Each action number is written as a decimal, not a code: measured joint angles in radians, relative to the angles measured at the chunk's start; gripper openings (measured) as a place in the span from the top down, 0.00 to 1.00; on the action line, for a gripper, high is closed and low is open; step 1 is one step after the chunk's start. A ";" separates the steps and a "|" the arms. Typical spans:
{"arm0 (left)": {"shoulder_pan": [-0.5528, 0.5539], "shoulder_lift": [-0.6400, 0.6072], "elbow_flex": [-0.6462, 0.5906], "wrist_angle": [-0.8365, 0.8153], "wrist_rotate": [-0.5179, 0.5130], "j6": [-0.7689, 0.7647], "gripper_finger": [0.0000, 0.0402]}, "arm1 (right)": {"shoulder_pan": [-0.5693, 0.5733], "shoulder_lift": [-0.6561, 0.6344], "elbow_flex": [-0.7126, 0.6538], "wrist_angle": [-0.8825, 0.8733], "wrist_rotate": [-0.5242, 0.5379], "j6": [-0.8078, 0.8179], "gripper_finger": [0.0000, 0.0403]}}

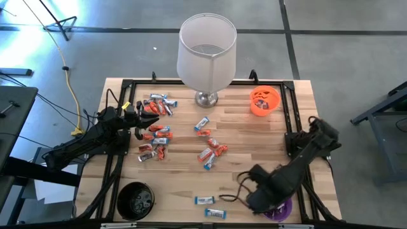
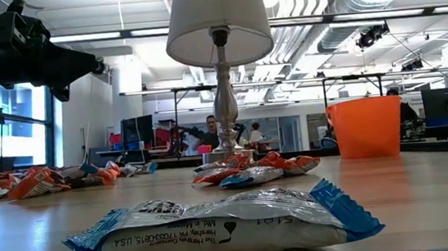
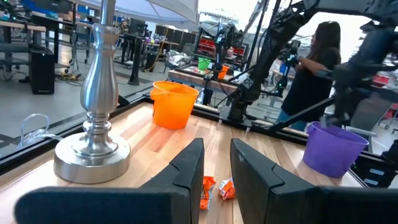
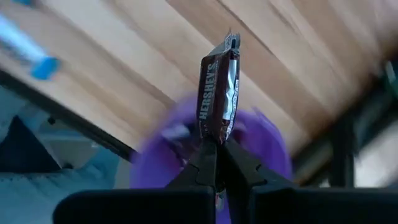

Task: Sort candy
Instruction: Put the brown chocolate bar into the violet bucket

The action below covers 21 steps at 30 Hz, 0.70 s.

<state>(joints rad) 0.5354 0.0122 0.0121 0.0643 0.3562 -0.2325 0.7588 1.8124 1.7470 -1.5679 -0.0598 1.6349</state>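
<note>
Gripping brown candy [image 4: 219,93], right pincer [image 4: 217,144], over purple bowl [image 4: 273,152]

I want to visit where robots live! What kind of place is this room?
Probably a robotics lab or workshop. Beyond the wooden table in the low view are desks with monitors, bare pipes and ducts on the ceiling, and the left wrist view shows a person beside other robot rigs.

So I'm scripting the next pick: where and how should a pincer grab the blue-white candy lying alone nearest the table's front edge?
Grip the blue-white candy across its narrow middle, coming straight down from above. It lies flat with its long side along the table's front edge, apart from its neighbour; the crimped ends look too thin to trust.
</note>
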 joint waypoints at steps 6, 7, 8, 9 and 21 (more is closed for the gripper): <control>0.000 0.000 0.000 0.000 0.000 0.000 0.84 | 0.052 -0.168 -0.278 0.146 -0.179 0.233 1.00; 0.000 0.000 0.000 0.000 0.000 0.000 0.84 | 0.057 -0.194 -0.322 0.201 -0.184 0.251 1.00; 0.000 0.000 0.000 0.000 0.000 0.000 0.84 | 0.060 -0.217 -0.365 0.272 -0.184 0.258 1.00; 0.000 0.000 0.000 0.000 0.000 0.000 0.84 | 0.062 -0.235 -0.405 0.354 -0.180 0.266 1.00; 0.000 0.000 0.000 0.000 0.000 0.000 0.84 | 0.062 -0.307 -0.584 0.645 -0.155 0.270 0.96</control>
<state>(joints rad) 0.5350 0.0120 0.0120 0.0642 0.3561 -0.2325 0.8211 1.5057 1.1629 -0.9228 -0.2152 1.9045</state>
